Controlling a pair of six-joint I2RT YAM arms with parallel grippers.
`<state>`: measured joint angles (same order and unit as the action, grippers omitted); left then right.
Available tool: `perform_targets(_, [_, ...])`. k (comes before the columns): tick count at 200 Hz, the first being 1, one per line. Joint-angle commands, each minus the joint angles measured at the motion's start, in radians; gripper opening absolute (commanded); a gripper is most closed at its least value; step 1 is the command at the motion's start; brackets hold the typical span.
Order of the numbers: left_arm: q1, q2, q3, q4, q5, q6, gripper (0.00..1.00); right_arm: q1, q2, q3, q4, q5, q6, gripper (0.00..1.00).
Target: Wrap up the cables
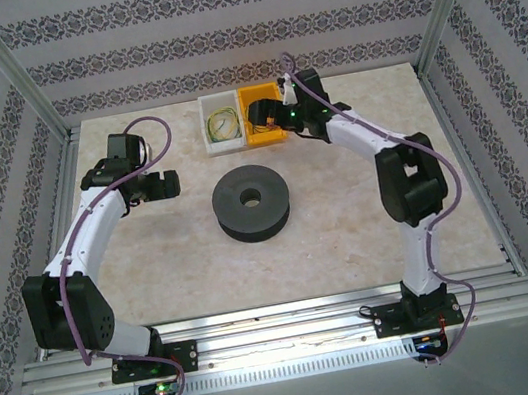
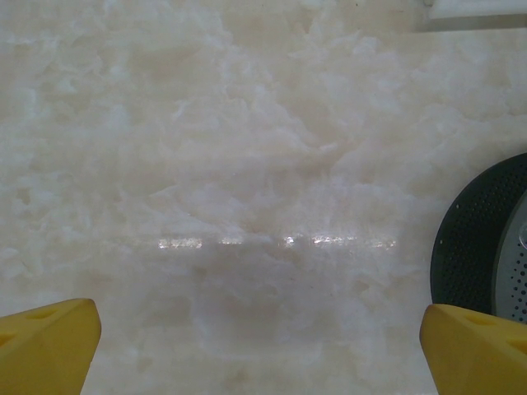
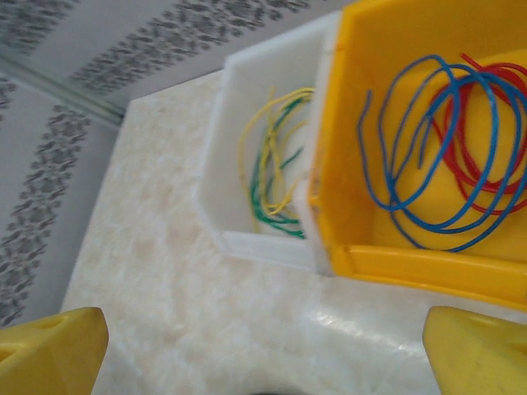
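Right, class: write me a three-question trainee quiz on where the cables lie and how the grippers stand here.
1. True or false: the blue cable lies in the white bin.
2. Which cables share the white bin? A) yellow and green B) red and black C) purple
3. Fill in: the left gripper and right gripper are both ____.
Key: 1 false, yellow bin with the red cable; 2 A; 3 open.

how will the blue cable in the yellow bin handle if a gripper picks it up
Probably floppy: the blue cable lies in loose, uneven loops in the yellow bin. Likely very light, being thread-thin. It may drag the red cable along, since their loops overlap.
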<state>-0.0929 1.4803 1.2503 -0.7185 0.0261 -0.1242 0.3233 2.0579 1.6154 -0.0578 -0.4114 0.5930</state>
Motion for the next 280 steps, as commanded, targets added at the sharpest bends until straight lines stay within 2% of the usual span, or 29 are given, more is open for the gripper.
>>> perform_targets(1, [-0.016, -0.005, 0.014, -0.01, -0.003, 0.009, 1.0, 0.018, 0.057, 0.075, -0.023, 0.097, 0.053, 0.97])
perform_targets(23, [-0.016, -0.004, 0.01, -0.006, -0.002, 0.012, 1.0, 0.024, 0.11, 0.114, 0.01, 0.092, 0.068, 0.89])
perform_targets(76, [-0.016, 0.0, 0.005, 0.004, 0.002, 0.012, 1.0, 0.033, 0.207, 0.2, -0.024, 0.108, 0.091, 0.78])
perform_targets(193, [-0.015, -0.003, -0.007, 0.004, -0.004, 0.019, 1.0, 0.04, 0.305, 0.314, -0.041, 0.164, 0.151, 0.64])
perform_targets(220, [-0.016, -0.006, -0.009, -0.001, -0.007, 0.021, 1.0, 0.045, 0.328, 0.33, -0.032, 0.182, 0.177, 0.53])
perform_targets(251, [-0.015, -0.013, -0.012, -0.001, -0.009, 0.021, 1.0, 0.045, 0.354, 0.357, -0.035, 0.194, 0.196, 0.47])
perform_targets(280, [-0.015, -0.016, -0.014, -0.002, -0.008, 0.022, 1.0, 0.045, 0.363, 0.369, -0.041, 0.208, 0.201, 0.46])
